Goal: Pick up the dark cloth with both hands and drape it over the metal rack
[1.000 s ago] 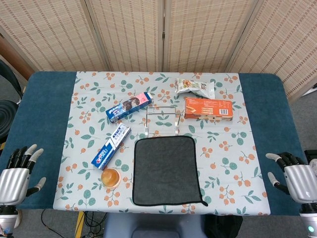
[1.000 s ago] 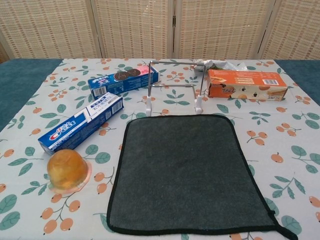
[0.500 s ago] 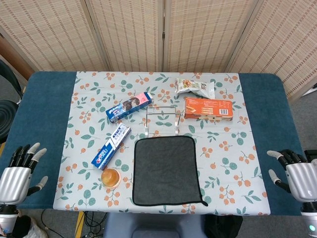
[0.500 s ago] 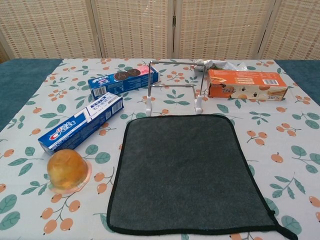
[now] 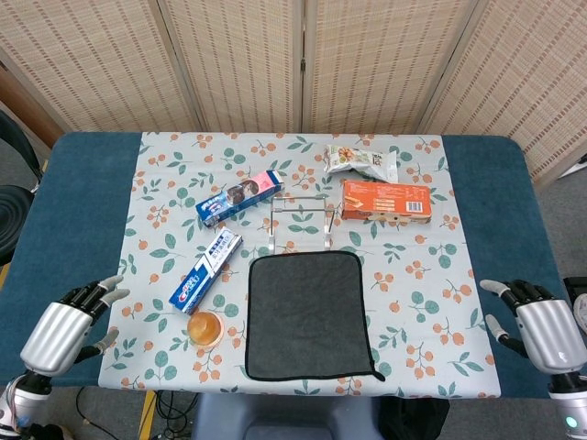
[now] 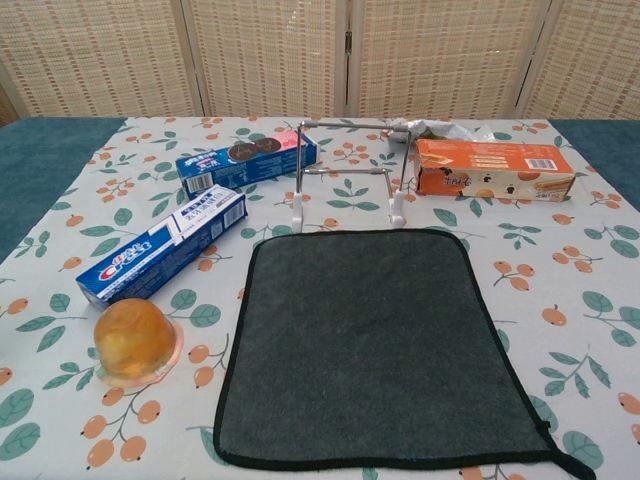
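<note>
Dark cloth (image 5: 310,314): spread flat on the bench, black-edged, untouched; far edge just short of the rack's feet.
Metal rack (image 5: 301,220): upright wire frame just beyond the cloth's far edge, nothing hung on it.
Left hand (image 5: 70,324): raised at the bench's near corner, well apart from the cloth on its left; fingers spread, holding nothing. Now nearer the cloth than half a second ago, tilted inward over the blue bench edge.
Right hand (image 5: 538,323): well apart from the cloth on its right, fingers apart, nothing held. Shifted only slightly inward.
Chest view: neither hand visible, only cloth, rack and clutter.
Meaning of the change: likely the start of the reach, left side leading; grasp not yet begun, whole task ahead.
Toothpaste box (image 5: 205,270): left of the cloth, lying at a slant.
Orange jelly cup (image 5: 205,326): just left of the cloth's near half, closest obstacle to an incoming left hand.
Biscuit box (image 5: 240,198): blue and pink, beyond and left of the rack.
Orange carton (image 5: 386,201): just right of the rack.
Snack bag (image 5: 361,161): behind the orange carton.
Bench (image 5: 73,202): blue, covered by a floral sheet.
</note>
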Tool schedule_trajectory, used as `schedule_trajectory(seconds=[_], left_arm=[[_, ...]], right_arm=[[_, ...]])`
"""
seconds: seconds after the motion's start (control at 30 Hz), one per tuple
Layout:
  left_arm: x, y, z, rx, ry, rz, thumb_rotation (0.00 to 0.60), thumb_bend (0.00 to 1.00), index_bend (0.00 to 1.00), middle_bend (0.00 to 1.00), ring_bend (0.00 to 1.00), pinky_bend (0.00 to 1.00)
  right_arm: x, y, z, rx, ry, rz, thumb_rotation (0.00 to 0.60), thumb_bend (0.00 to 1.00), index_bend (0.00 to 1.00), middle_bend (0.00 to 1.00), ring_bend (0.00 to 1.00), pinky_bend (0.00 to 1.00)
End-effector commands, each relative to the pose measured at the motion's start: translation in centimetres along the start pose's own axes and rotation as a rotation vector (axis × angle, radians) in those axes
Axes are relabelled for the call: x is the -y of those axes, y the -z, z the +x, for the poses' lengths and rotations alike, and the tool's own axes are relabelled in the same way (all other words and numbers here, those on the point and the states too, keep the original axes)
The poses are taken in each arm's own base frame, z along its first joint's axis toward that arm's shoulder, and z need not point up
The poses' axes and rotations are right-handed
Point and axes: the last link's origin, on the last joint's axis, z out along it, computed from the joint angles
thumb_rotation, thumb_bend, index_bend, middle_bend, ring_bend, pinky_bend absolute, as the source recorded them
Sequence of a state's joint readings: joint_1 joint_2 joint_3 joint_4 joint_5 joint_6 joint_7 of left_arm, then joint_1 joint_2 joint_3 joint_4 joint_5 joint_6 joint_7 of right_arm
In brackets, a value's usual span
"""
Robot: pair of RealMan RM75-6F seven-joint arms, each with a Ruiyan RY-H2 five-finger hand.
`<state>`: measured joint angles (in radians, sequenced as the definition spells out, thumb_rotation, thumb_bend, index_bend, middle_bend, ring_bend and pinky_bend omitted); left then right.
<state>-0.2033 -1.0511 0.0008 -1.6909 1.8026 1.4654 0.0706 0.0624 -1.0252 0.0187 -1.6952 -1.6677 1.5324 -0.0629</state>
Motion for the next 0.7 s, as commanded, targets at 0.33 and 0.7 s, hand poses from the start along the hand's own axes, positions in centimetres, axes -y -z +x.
schedule_trajectory(seconds=[0.33,0.7], left_arm=[[-4.1,-2.7,-2.3,0.135,-0.021,-0.299,0.600,0.24,0.33,0.71,0.67,0.82],[-8.5,-5.0,-5.0,0.161,-0.019,-0.472,0.600,0.24,0.37,0.88,0.82,0.94]], right_arm=[[1.6,0.1,-1.6,0.077,-0.014,0.087,0.600,0.31,0.29,0.66,0.67,0.84],[3.8,-0.4,-4.6,0.208,-0.007,0.215,0.600,0.32,0.34,0.87,0.87,1.00]])
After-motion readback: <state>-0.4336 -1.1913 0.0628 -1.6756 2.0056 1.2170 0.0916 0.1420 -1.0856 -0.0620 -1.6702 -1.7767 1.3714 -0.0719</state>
